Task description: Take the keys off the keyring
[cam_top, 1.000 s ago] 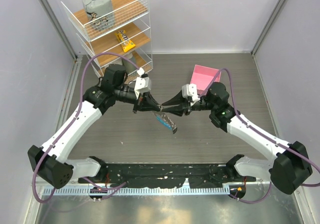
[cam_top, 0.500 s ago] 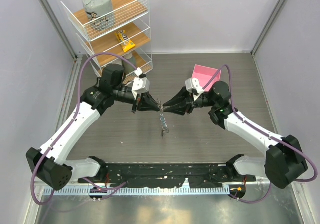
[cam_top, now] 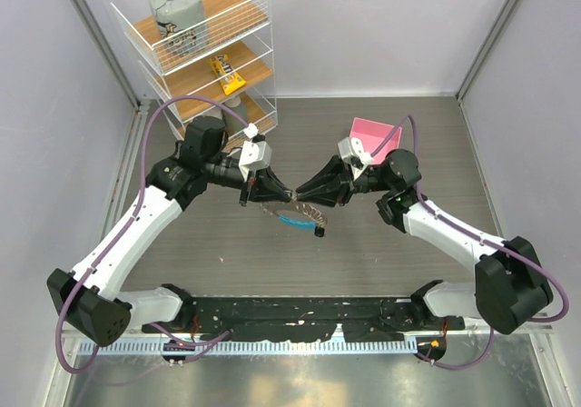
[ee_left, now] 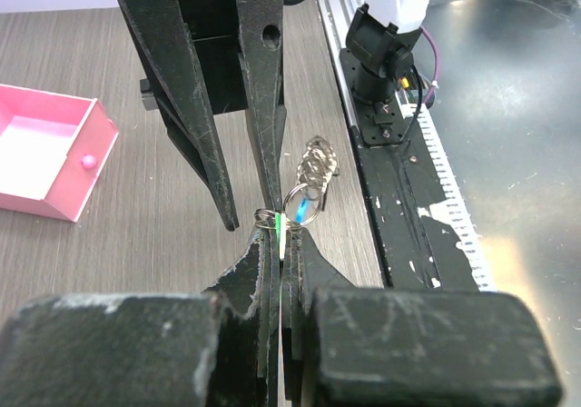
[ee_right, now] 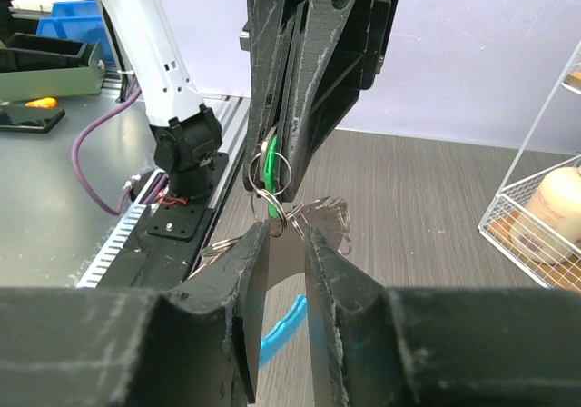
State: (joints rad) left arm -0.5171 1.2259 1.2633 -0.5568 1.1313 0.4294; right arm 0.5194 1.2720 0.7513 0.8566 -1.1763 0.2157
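Note:
My left gripper (cam_top: 289, 193) is shut on the green-headed key (ee_left: 280, 232), seen edge-on between its fingers (ee_left: 254, 271). The key also shows in the right wrist view (ee_right: 270, 173). Small silver rings (ee_left: 304, 204) hang from it. My right gripper (cam_top: 303, 194) meets the left one tip to tip above the table. Its fingers (ee_right: 250, 253) stand a narrow gap apart, with a ring (ee_right: 275, 214) at the tips. The keyring's beaded chain (cam_top: 310, 214), blue strip (cam_top: 292, 219) and dark clasp (cam_top: 319, 233) dangle below both grippers. The strip also shows in the right wrist view (ee_right: 283, 327).
A pink open box (cam_top: 370, 139) sits on the table behind the right gripper and shows in the left wrist view (ee_left: 45, 153). A white wire shelf rack (cam_top: 204, 44) with a grey bag and a snack packet stands at the back left.
The hanging chain and blue strip swung: to the right, then straight down, now out right again. The right wrist shifted slightly up and back; both tips stay together.

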